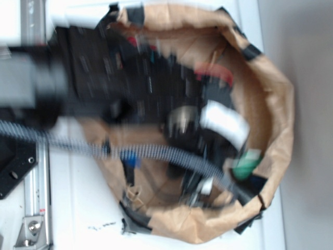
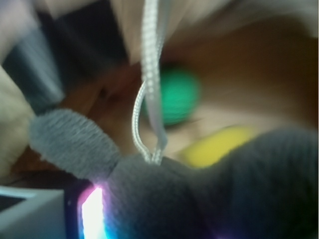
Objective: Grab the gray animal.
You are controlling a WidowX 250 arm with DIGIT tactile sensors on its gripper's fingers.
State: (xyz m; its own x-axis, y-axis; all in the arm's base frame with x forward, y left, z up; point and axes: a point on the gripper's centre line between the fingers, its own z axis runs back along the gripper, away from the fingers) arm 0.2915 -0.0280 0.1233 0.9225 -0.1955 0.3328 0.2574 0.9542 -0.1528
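The gray animal [image 2: 199, 194] fills the bottom of the wrist view, a soft gray plush with a stubby ear [image 2: 70, 142] and a thin white loop string [image 2: 149, 99] running up from it. My gripper [image 2: 169, 219] is shut on it. The plush presses against the glowing left finger pad [image 2: 92, 214] and hides the right finger. In the blurred exterior view the gripper [image 1: 200, 182] reaches down into the brown paper bag [image 1: 270, 104], and the animal cannot be made out there.
Behind the plush lie a green ball [image 2: 177, 94] and a yellow sponge [image 2: 217, 144] on the bag's floor. The bag's crumpled walls ring the gripper. A corrugated cable [image 1: 156, 151] crosses the bag, and a metal rail [image 1: 36, 208] stands at the left.
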